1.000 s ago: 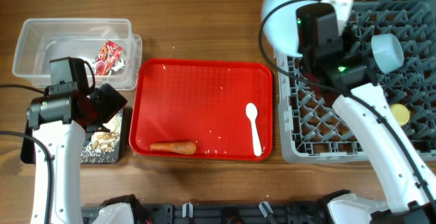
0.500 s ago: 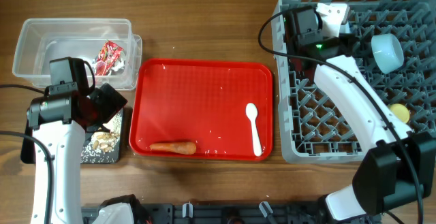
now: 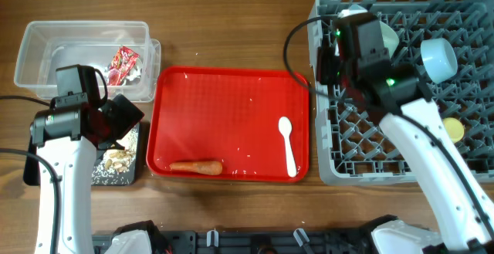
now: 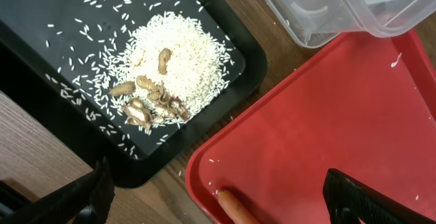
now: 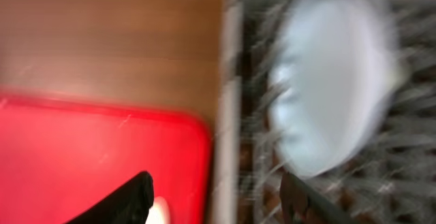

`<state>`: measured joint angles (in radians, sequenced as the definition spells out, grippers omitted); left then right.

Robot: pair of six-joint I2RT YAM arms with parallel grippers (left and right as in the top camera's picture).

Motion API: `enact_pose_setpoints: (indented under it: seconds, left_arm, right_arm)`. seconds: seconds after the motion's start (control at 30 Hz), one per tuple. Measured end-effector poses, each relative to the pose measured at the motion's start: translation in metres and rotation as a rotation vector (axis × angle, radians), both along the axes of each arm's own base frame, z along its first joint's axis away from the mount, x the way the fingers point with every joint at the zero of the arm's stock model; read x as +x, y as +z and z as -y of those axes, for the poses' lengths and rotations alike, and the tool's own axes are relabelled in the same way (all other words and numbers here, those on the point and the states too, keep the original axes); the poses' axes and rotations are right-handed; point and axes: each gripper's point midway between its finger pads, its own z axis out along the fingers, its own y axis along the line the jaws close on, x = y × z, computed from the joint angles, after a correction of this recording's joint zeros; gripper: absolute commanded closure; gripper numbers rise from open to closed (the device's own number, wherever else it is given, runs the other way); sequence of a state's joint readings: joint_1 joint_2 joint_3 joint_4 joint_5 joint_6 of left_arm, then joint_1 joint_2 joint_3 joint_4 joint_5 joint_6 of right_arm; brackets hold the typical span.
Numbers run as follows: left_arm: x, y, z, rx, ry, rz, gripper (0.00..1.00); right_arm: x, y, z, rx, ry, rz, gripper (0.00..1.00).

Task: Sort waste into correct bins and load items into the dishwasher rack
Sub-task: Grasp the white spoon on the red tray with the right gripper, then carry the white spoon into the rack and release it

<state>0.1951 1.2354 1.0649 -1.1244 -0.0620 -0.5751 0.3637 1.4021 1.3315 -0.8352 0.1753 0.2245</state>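
Lower left of our right gripper [image 5: 218, 198], its jaws apart and empty, we see the spoon [image 3: 287, 144] lying top-to-bottom, nearer this arm.

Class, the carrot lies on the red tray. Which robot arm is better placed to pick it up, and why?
Left. The left gripper hangs open near the carrot, at the red tray edge; the right gripper is at the dishwasher rack, farther off.

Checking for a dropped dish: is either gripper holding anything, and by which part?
Nothing is held. The left gripper is open beside the red tray; the right gripper is open, the plate in the rack.
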Motion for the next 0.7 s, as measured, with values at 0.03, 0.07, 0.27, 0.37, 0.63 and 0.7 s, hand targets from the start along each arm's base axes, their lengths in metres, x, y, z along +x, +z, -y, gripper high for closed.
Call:
enact_pose_setpoints:
  seconds: [0.03, 0.07, 0.27, 0.37, 0.63, 0.7]
  left_arm:
    - [0.0, 0.0, 0.0, 0.0, 0.0, 0.0, 0.0]
    - [0.0, 0.0, 0.0, 0.001, 0.0, 0.001, 0.0]
    - [0.0, 0.0, 0.0, 0.0, 0.0, 0.002, 0.0]
    - [0.0, 0.0, 0.0, 0.0, 0.0, 0.002, 0.0]
    - [0.001, 0.0, 0.0, 0.0, 0.0, 0.002, 0.0]
    - [0.0, 0.0, 0.0, 0.0, 0.0, 0.002, 0.0]
  right_arm:
    - [-0.019, -0.011, -0.021, 0.032, 0.071, -0.082, 0.37]
    - [-0.03, -0.021, -0.034, 0.049, 0.108, -0.138, 0.36]
    - [-0.067, -0.109, -0.079, 0.03, 0.097, -0.49, 0.29]
    - [-0.07, -0.165, -0.081, -0.026, 0.048, -0.638, 0.26]
    - [-0.071, -0.227, -0.083, -0.076, 0.032, -0.75, 0.33]
    - [-0.071, -0.227, -0.083, -0.078, 0.039, -0.75, 0.4]
